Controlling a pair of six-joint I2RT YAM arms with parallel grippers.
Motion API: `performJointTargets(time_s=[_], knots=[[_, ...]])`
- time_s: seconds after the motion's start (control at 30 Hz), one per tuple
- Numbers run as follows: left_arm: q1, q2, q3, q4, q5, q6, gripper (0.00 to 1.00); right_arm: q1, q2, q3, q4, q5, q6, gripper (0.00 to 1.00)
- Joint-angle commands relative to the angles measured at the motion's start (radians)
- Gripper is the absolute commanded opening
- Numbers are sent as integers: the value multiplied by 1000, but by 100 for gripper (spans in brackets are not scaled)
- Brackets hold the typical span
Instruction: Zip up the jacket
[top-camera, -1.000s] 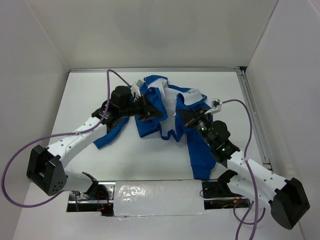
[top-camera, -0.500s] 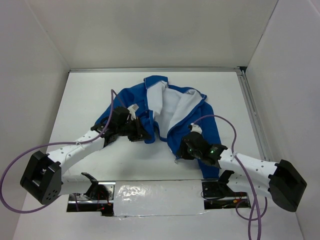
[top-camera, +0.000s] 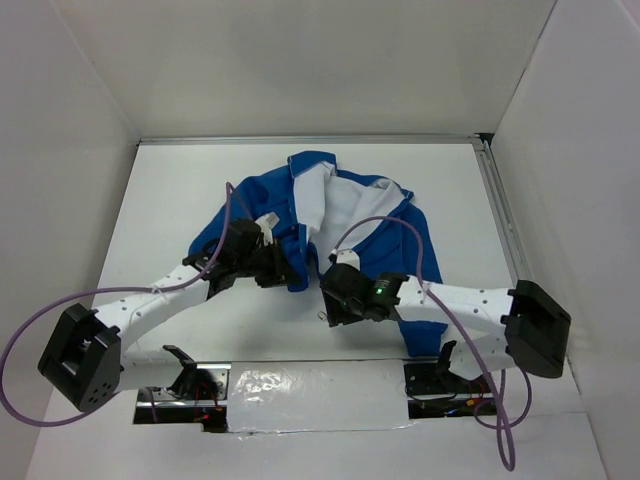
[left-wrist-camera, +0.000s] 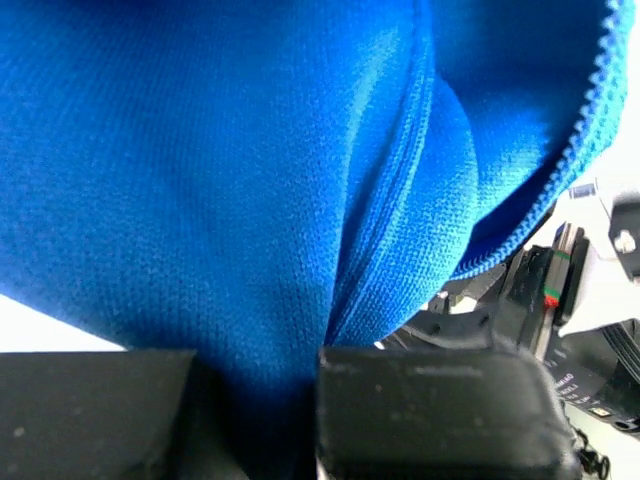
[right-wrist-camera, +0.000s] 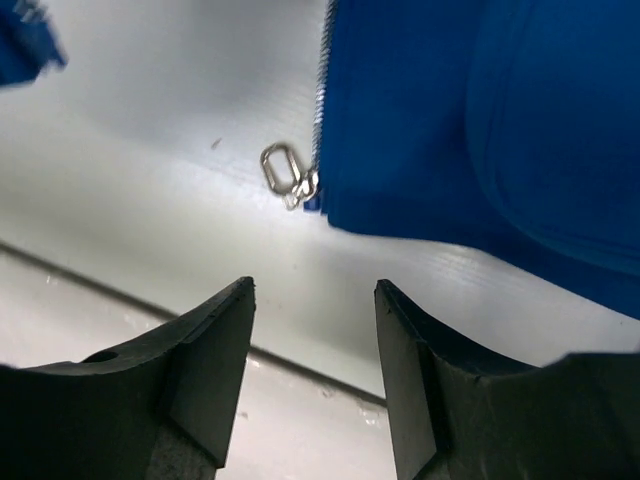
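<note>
The blue jacket (top-camera: 415, 235) lies open on the white table, its white lining (top-camera: 350, 215) facing up. My left gripper (top-camera: 285, 270) is shut on the jacket's left front panel; blue fabric (left-wrist-camera: 250, 200) fills the left wrist view and runs down between the black fingers (left-wrist-camera: 430, 400). My right gripper (top-camera: 332, 303) hangs open just above the table at the bottom corner of the right front panel. In the right wrist view a metal zipper pull (right-wrist-camera: 283, 170) lies at the hem corner (right-wrist-camera: 335, 205) of the jacket (right-wrist-camera: 480, 120), ahead of the gripper (right-wrist-camera: 315, 290), whose jaws stand apart and empty.
White walls enclose the table on three sides. A metal rail (top-camera: 505, 230) runs along the right edge. A shiny taped strip (top-camera: 300, 385) crosses the near edge between the arm bases. Purple cables (top-camera: 50, 300) loop over both arms.
Both arms moved down and toward the near edge. The right gripper opened and moved to the hem corner.
</note>
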Motion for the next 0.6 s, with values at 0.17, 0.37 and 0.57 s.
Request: performJointTargets(time_s=[0.17, 0.37, 0.57], knots=[[-2, -66, -19, 12, -27, 25, 0, -75, 127, 63, 46, 50, 43, 57], [-2, -83, -32, 18, -23, 25, 0, -73, 173, 40, 102, -13, -57, 57], [0, -80, -28, 2, -39, 23, 0, -70, 249, 66, 115, -6, -77, 57]])
